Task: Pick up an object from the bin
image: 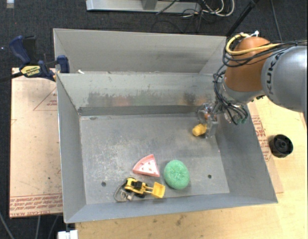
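My gripper [209, 123] reaches down at the bin's right side, near the back of the floor. A small yellow rounded thing [198, 130] sits right at its fingertips, on their left side; I cannot tell whether the fingers are round it. Farther toward the front lie a pink and red wedge like a watermelon slice [147, 166] and a green round thing [176, 174].
A yellow and black toy digger [141, 188] lies near the front wall, left of the green round thing. The arm with its orange cover and cables hangs over the bin's right rim.
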Controlling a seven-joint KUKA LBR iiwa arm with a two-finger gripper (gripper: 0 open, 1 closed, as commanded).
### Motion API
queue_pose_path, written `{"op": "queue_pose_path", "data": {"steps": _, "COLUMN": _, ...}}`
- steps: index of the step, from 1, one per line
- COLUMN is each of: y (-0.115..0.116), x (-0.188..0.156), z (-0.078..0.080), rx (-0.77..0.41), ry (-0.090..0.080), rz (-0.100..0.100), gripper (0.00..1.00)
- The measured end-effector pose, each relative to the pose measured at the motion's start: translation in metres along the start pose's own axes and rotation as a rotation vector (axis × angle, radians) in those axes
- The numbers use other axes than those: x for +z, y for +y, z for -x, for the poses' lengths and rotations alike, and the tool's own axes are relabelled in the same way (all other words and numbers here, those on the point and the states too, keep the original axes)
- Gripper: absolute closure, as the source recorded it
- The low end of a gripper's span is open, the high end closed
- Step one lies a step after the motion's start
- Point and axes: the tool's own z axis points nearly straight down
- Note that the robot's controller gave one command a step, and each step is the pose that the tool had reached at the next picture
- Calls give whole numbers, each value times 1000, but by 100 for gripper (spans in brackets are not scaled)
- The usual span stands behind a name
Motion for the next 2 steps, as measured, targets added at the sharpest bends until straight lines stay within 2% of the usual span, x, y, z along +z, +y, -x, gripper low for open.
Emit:
{"op": "queue_pose_path", "data": {"steps": 1, "y": 0, "x": 0, "z": 0, "rx": 0, "ry": 1, "rz": -1, "gripper": 100}}
{"op": "queue_pose_path", "data": {"steps": 2, "y": 0, "x": -5, "z": 1, "rx": 0, "ry": 12, "rz": 3, "gripper": 100}}
